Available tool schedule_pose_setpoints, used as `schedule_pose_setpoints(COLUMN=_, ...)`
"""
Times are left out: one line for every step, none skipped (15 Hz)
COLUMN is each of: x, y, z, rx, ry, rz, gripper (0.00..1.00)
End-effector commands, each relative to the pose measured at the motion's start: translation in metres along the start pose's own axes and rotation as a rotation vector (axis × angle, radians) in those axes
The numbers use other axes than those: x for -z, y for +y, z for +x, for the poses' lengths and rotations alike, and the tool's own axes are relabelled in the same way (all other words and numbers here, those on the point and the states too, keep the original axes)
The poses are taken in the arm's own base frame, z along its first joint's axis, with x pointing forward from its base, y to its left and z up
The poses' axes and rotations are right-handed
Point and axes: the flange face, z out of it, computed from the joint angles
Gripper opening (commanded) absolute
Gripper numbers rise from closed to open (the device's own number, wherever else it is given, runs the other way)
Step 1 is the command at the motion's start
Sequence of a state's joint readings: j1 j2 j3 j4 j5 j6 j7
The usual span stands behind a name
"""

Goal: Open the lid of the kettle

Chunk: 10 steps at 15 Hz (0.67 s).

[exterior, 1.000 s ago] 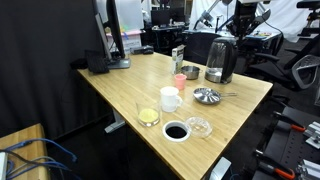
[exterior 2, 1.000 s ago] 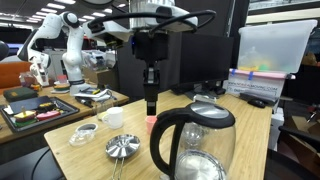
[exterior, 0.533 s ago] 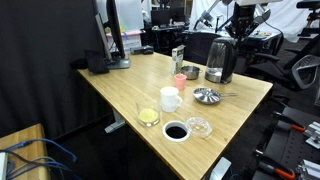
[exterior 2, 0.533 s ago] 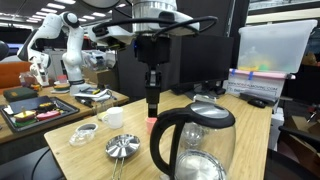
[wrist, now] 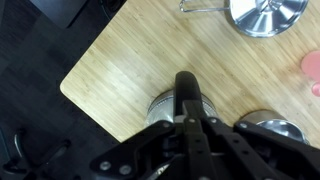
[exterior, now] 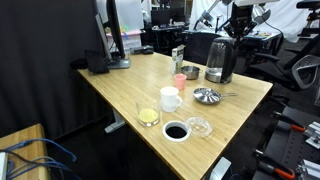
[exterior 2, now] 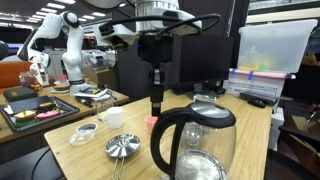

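The kettle (exterior: 221, 60) stands tall near the far corner of the wooden table, and it fills the foreground in an exterior view (exterior 2: 195, 145) with its black handle toward the left. Its dark lid (exterior: 222, 41) lies flat and closed on top. My gripper (exterior 2: 156, 110) hangs straight down with its fingers together and nothing between them, also seen above the kettle (exterior: 238, 34). In the wrist view the closed fingers (wrist: 186, 80) lie over a round steel-rimmed vessel (wrist: 160, 108), which I take to be the kettle; its top is mostly hidden.
A small steel cup (exterior: 213, 73), a pink cup (exterior: 180, 80), a shiny steel lid-like dish (exterior: 205, 96), a white mug (exterior: 170, 98) and glass dishes (exterior: 148, 115) stand on the table (exterior: 120, 85). Monitors stand at the back. The table corner (wrist: 75, 85) is close to the kettle.
The gripper has shifted slightly sideways toward the kettle, staying shut at about the same height. Nothing else has moved.
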<state>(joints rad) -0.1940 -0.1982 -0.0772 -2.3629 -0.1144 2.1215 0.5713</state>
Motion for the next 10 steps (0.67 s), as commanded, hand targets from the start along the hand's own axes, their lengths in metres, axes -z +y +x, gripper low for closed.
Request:
schedule_pose_setpoints(x=-0.001, y=-0.011, z=0.013, rx=0.006, ry=0.014, rz=-0.018, gripper=0.00)
schedule_pose_setpoints(x=-0.001, y=-0.012, z=0.014, rx=0.007, ry=0.012, rz=-0.018, gripper=0.00)
schedule_pose_setpoints(x=-0.003, y=-0.012, z=0.014, rx=0.006, ry=0.006, rz=-0.018, gripper=0.00)
schedule_pose_setpoints(x=-0.004, y=-0.013, z=0.015, rx=0.005, ry=0.000, rz=-0.016, gripper=0.00)
schedule_pose_setpoints(x=-0.007, y=-0.012, z=0.016, rx=0.001, ry=-0.009, rz=-0.017, gripper=0.00)
schedule_pose_setpoints(x=-0.011, y=-0.011, z=0.017, rx=-0.003, ry=-0.018, rz=-0.021, gripper=0.00)
schedule_pose_setpoints(x=-0.014, y=-0.009, z=0.019, rx=-0.009, ry=-0.028, rz=-0.022, gripper=0.00)
schedule_pose_setpoints(x=-0.016, y=-0.007, z=0.020, rx=-0.013, ry=-0.034, rz=-0.021, gripper=0.00)
schedule_pose_setpoints(x=-0.018, y=-0.005, z=0.020, rx=-0.017, ry=-0.041, rz=-0.021, gripper=0.00)
schedule_pose_setpoints(x=-0.021, y=-0.004, z=0.022, rx=-0.021, ry=-0.048, rz=-0.020, gripper=0.00)
